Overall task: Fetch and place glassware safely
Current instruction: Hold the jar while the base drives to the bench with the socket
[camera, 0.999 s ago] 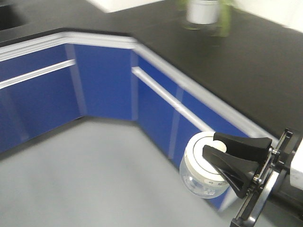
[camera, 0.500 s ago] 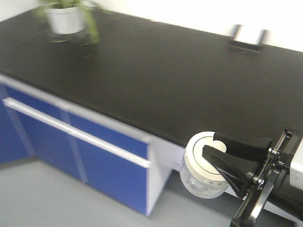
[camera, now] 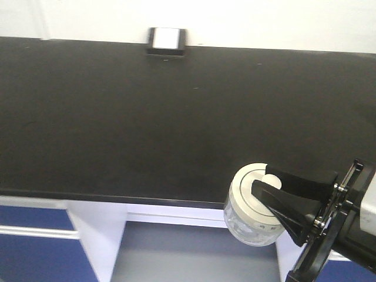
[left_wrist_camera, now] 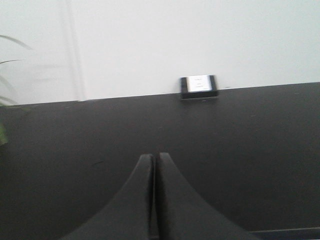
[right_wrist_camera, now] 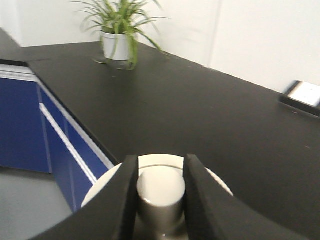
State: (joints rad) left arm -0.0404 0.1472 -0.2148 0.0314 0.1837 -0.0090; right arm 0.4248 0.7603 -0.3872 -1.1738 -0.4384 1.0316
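Presently gripped item: small squat clear glass jar (camera: 251,226) with a round cream-white lid (camera: 248,191); you see it carried by the central knob (right_wrist_camera: 161,187) of that lid.
Right gripper (camera: 262,180): black fingers clamped on the knob, one on each side; check the right wrist view, where they pinch it from left and right.
Jar position: lower right of the front view, hanging across the front edge of the matte black countertop (camera: 117,117); its glass body overlaps the grey opening (camera: 188,252) under that edge and stands on no surface.
Jar attitude: lid uppermost.
Left gripper (left_wrist_camera: 154,157): fingers pressed together with nothing between them; you see it pointing over the countertop toward the white wall (left_wrist_camera: 150,40).
Rear of countertop: small black-framed rectangular device with a pale face (camera: 167,40), against the wall, well apart from the jar.
Far end, right wrist view: green spiky plant in a white pot (right_wrist_camera: 118,44), standing on the countertop.
Below countertop: blue cabinet fronts with white rails (camera: 29,252).
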